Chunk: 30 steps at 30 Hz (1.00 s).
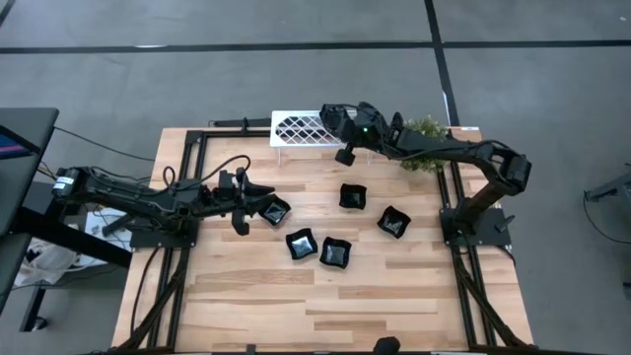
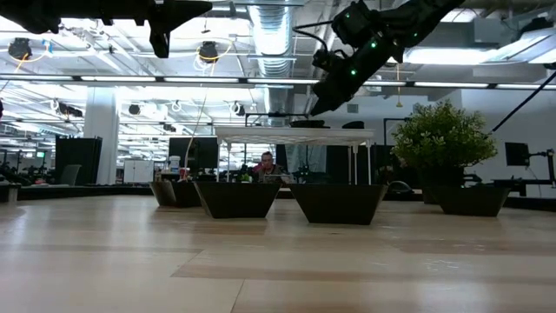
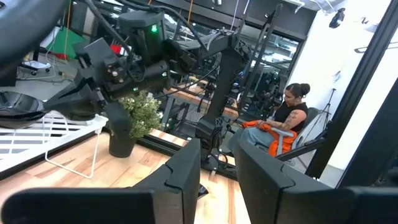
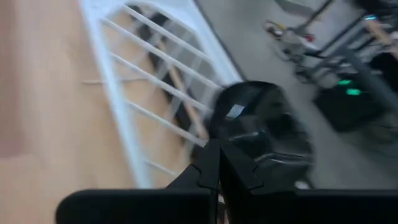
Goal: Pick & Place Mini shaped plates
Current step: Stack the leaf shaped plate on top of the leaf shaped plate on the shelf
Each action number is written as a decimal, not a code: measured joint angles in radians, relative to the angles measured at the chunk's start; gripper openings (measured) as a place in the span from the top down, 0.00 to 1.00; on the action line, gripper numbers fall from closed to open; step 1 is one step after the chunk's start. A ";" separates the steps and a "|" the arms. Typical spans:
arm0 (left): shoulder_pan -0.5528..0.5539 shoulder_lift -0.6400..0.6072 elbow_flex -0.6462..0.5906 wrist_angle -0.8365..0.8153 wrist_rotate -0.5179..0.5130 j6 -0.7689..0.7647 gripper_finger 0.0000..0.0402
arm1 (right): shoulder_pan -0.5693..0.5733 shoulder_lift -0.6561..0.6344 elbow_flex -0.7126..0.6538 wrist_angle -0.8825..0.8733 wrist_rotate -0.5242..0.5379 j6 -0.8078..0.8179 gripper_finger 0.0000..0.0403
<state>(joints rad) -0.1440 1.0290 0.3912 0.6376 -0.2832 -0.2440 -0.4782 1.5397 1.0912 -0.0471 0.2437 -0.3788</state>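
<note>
Five mini shaped plates (image 1: pixel 334 252) sit mid-frame on my table (image 1: pixel 246 306) in the high view. Far left one is just beside my left gripper (image 1: pixel 240 202), fingers spread, grasping nothing. Upper centre, my right gripper (image 1: pixel 329 115) hangs over the white rack (image 1: pixel 301 130) — fingers closed on a black plate (image 4: pixel 258 124), plant (image 1: pixel 426 130) behind it.

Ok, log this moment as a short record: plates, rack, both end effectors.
table plates: five mini shaped plates, loosely clustered mid-table
racked plate: one, black, on the white rack
left end effector: open, empty, beside the leftmost plate
right end effector: shut, over the rack, tips at the racked plate's edge; whether it grips the plate is unclear
potted plant: far edge of the table, by the right arm
</note>
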 joint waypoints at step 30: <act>0.000 0.000 0.000 0.000 0.000 0.000 0.75 | -0.096 0.172 0.209 -0.124 -0.137 -0.037 1.00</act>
<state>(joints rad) -0.1444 1.0294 0.3912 0.6380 -0.2832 -0.2436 -0.5743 1.7119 1.3006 -0.1711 0.1067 -0.4157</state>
